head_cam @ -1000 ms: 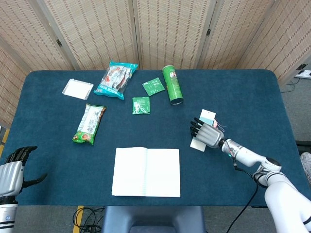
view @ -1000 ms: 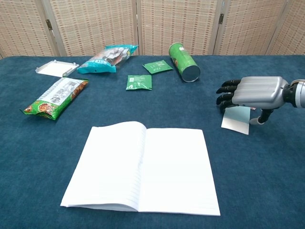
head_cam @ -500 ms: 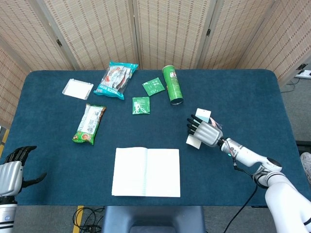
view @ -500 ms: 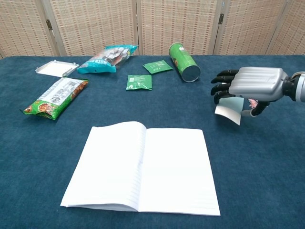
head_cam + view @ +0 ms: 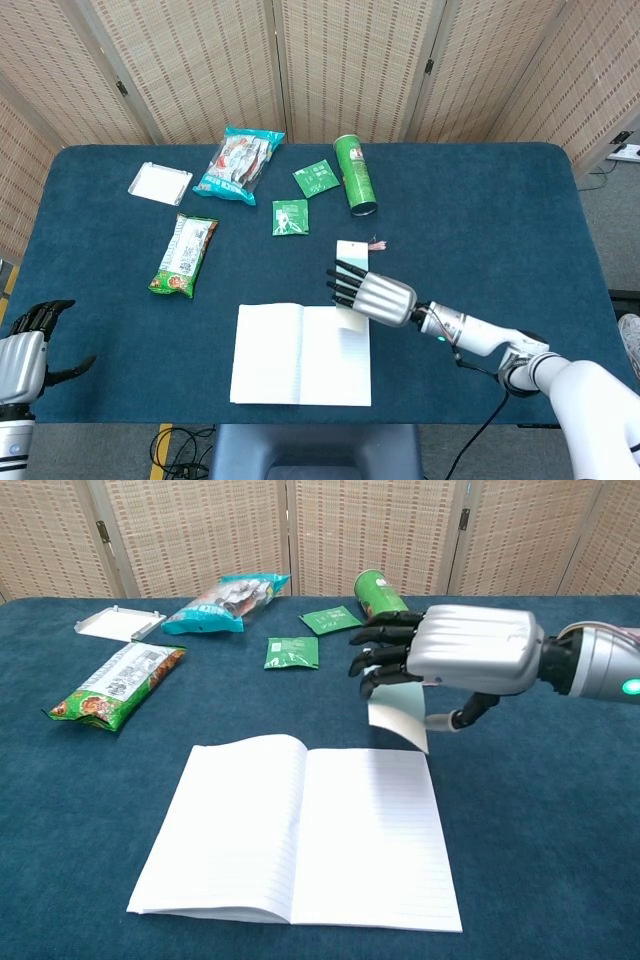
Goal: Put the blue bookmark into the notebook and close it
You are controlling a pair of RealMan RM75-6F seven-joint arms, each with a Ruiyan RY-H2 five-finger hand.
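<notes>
The white notebook (image 5: 300, 355) (image 5: 300, 830) lies open and flat near the table's front edge. My right hand (image 5: 372, 295) (image 5: 450, 650) hovers over the far right corner of its right page and grips the pale blue bookmark (image 5: 352, 252) (image 5: 398, 712). In the chest view the card hangs below the fingers, just above the page's top edge. A small pink tassel (image 5: 377, 242) trails from its far end. My left hand (image 5: 28, 350) sits at the front left corner, away from the notebook, fingers apart and holding nothing.
A green can (image 5: 354, 176) (image 5: 386, 609) lies behind my right hand. Two green sachets (image 5: 290, 216) (image 5: 317, 178), a blue snack bag (image 5: 238, 163), a green snack pack (image 5: 184, 254) and a white tray (image 5: 159, 183) are spread over the far left of the blue table (image 5: 500, 200).
My right hand has carried the bookmark from the table's right side leftward and forward to the notebook's right page. The left hand has stayed still.
</notes>
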